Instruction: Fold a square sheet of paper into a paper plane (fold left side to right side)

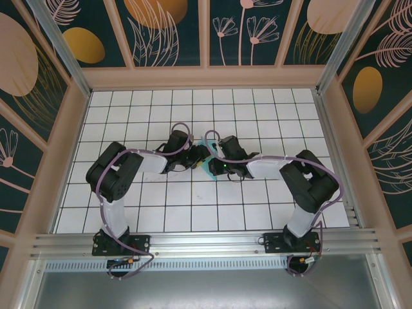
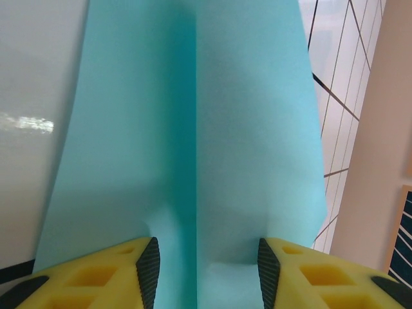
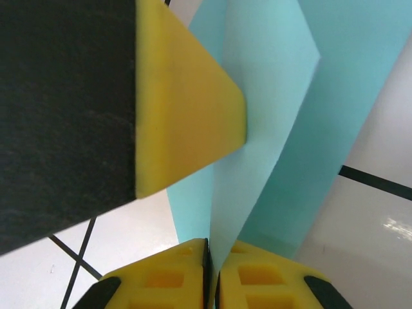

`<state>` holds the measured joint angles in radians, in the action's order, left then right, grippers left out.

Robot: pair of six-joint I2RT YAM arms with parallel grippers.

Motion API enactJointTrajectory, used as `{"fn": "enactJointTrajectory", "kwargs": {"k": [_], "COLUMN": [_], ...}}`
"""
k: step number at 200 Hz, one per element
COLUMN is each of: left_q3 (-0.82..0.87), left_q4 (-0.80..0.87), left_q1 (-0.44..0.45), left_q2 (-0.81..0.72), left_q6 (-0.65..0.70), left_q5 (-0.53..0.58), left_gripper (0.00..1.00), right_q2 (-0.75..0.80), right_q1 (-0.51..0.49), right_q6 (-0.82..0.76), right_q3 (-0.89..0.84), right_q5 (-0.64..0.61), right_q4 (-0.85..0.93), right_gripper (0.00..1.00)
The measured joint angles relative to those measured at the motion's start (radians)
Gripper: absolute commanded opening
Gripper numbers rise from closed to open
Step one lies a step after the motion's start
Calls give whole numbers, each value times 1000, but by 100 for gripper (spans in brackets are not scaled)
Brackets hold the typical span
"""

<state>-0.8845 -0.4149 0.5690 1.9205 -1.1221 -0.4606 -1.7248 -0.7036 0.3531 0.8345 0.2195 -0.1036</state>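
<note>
Yellow fingers (image 2: pixel 96 277) with black pads sit at the bottom of the left wrist view. They belong to the left gripper (image 2: pixel 207 273), whose jaws stand partly open, straddling the paper without pinching it. Square sheet of paper (image 2: pixel 251 129): thin, light turquoise, part folded, with one straight crease running up the middle from between the two pads. The left half is in shade, the right half brighter. The sheet is wider than the gap between the pads, so it passes under both fingers.

Right gripper (image 3: pixel 212 270): jaws closed to a thin slit, with a raised pale flap of the same sheet going into the slit and pinched there. In that view overlapping layers fan out above, with a pointed corner at the upper right. A yellow wedge finger (image 3: pixel 187 109) of the left gripper touches the flap from the left.

From the top camera, only a small turquoise patch of the sheet (image 1: pixel 209 169) shows. It lies mid-table between the two wrists, which meet there.

Table (image 1: pixel 148 212): white, glossy, with a black grid of tiles. Walls (image 1: pixel 167 32): dark teal panels with peach and orange plant prints in pale frames. An aluminium rail (image 1: pixel 206 243) at the near edge carries both arm bases.
</note>
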Motion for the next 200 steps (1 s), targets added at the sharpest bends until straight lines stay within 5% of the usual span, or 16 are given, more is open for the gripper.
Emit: {"fn": "enactJointTrajectory", "kwargs": {"k": [93, 148, 200], "left_q3": [-13, -14, -16], "left_q4": [23, 29, 33], "left_q1": [1, 2, 4], "left_q2": [5, 5, 5], "left_q6": [4, 8, 8], "left_q5": [5, 12, 16], "left_gripper": [45, 42, 42], "right_q2": [94, 133, -5], "right_q1": [81, 233, 242], "right_q6": [15, 81, 133], "right_q3": [-64, -82, -1], "right_q5": [95, 287, 370], "right_q4": [-19, -122, -149], "right_gripper": [41, 42, 40]}}
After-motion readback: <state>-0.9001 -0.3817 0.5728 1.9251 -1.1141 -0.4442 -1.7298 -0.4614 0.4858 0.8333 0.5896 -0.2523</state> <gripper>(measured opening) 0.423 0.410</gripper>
